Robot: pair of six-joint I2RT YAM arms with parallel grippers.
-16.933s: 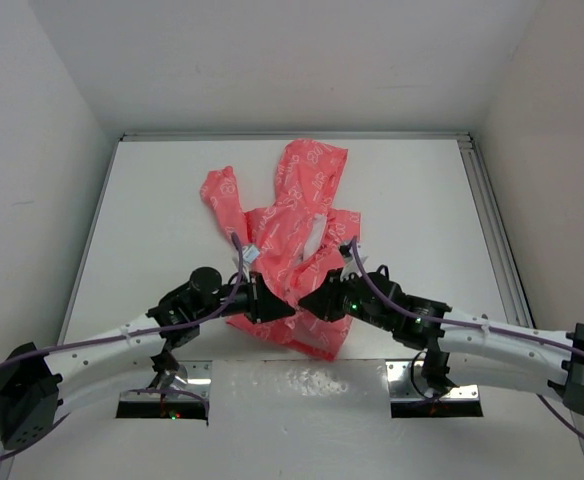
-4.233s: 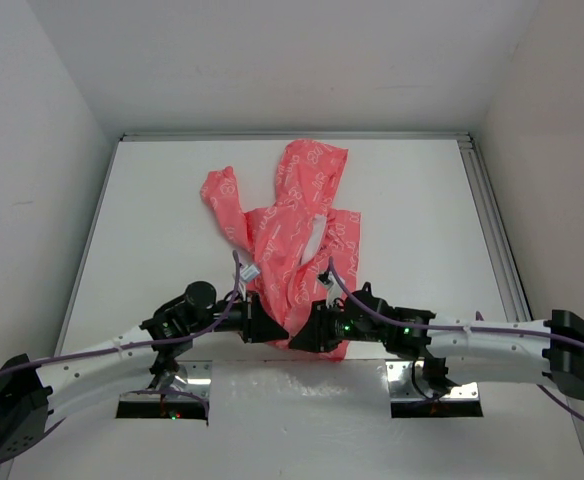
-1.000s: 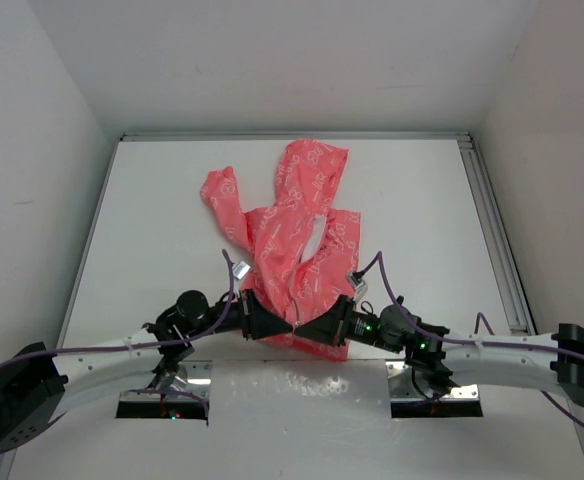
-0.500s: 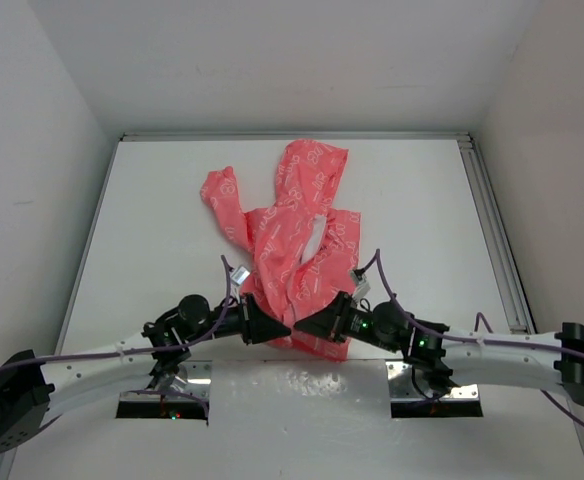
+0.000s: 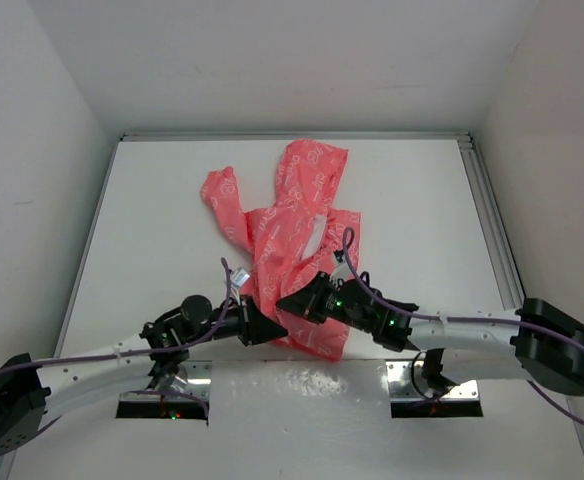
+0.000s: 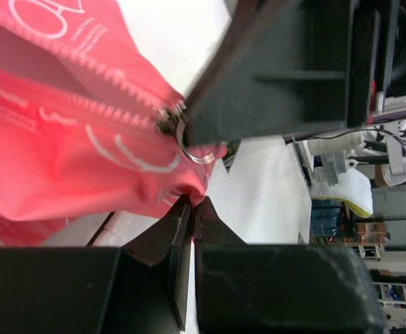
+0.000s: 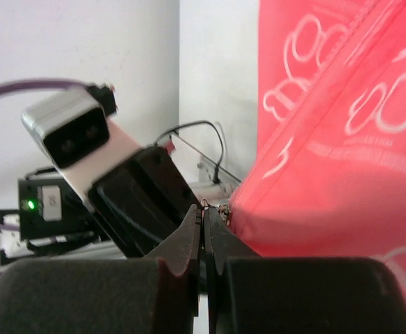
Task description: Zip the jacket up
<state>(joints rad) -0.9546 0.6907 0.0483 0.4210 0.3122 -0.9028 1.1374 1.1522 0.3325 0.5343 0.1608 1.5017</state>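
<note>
The left gripper [image 5: 275, 331], nearly closed, pinches the hem at the 6 o'clock end of the jacket [image 5: 294, 225]. The right gripper [image 5: 284, 299], just at its 12 o'clock, is clamped on the zipper pull [image 6: 190, 149].

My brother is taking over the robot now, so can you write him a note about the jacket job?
The left fingers hold the bottom hem of the jacket. The right fingers are shut on the zip pull. The jacket lies on the table, hood at the far side.
Done: both grips set, slider at the bottom end.
Left: draw the slider up; the teeth beyond it are apart.
</note>
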